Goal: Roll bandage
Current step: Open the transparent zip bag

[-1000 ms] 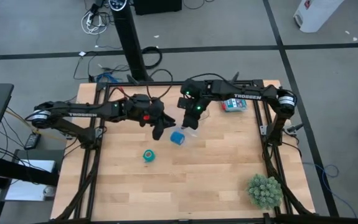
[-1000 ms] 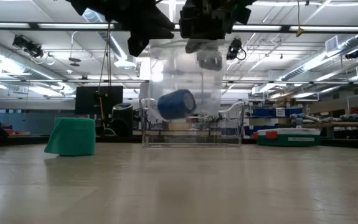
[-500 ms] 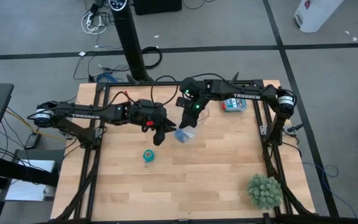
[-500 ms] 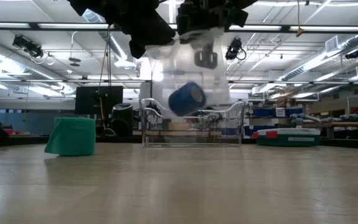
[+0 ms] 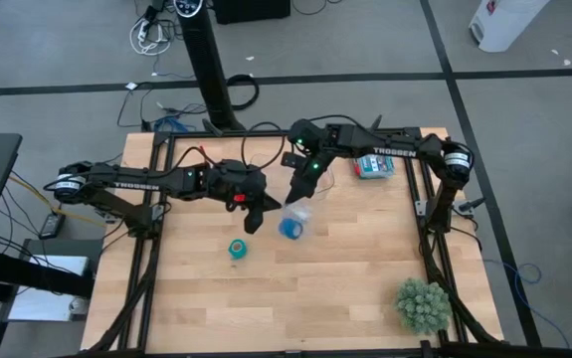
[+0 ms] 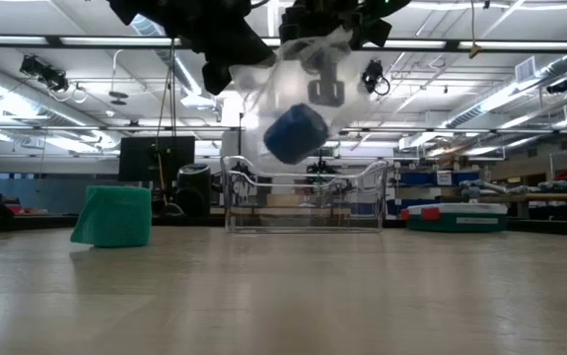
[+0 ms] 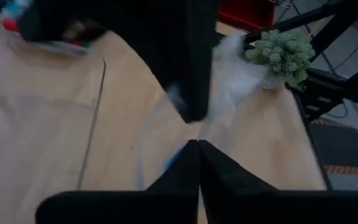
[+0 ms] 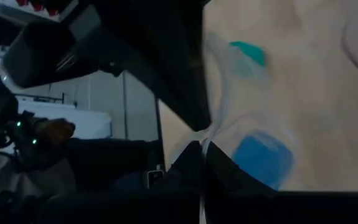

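The bandage, a small teal coil, rests on its end on the wooden table, left of both grippers; nothing touches it. A clear plastic bag with a blue roll inside hangs above the table's middle. My right gripper is shut on the bag's top. My left gripper comes in from the left, its shut fingertips right beside the right gripper's tip at the bag. My left gripper has its two fingertips shut together at the bag's upper edge, slanting down from the table's left. The film is clear, so how much lies between the fingers I cannot tell. My right gripper pinches the bag's top edge between its two fingertips, slanting down from the table's far right. The bag hangs below the fingers, clear of the table, tilted, the blue roll low in it.
A clear box stands behind the bag toward the far edge. A teal and red pack lies at the far right. A small green plant stands at the near right corner. Bare wood lies along the near side.
My right gripper has turned at the wrist and tipped the bag. The blue roll inside has risen and swung over. The bag's upper edge is now drawn out toward my left gripper. The teal coil has stayed put.
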`<state>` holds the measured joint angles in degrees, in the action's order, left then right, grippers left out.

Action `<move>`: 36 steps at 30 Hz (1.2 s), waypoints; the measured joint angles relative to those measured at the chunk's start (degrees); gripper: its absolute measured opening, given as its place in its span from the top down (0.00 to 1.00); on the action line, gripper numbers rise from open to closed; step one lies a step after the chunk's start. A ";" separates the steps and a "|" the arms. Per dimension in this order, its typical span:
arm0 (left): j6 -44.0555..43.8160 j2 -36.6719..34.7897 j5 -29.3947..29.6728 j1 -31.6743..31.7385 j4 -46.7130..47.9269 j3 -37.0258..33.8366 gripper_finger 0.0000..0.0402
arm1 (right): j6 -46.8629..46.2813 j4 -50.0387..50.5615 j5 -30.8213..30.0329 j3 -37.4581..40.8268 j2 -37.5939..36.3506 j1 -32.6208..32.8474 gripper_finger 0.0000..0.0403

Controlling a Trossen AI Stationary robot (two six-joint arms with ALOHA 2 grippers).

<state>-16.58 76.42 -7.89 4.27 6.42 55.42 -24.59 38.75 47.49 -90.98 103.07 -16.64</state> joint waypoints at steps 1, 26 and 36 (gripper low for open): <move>-0.75 0.00 -0.30 0.00 0.31 0.00 0.98 | -0.01 -0.01 -0.17 0.00 -0.01 -0.18 1.00; 1.89 -0.04 1.68 -0.62 -2.43 2.71 0.92 | 7.32 9.24 -7.54 0.00 -0.02 0.12 1.00; 11.24 2.60 6.30 -0.70 6.57 6.58 0.73 | 6.64 5.43 -6.06 -0.02 -0.04 0.23 1.00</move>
<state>-5.34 79.02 -1.58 3.57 12.99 62.00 -17.96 44.18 41.43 -91.00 103.02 -16.41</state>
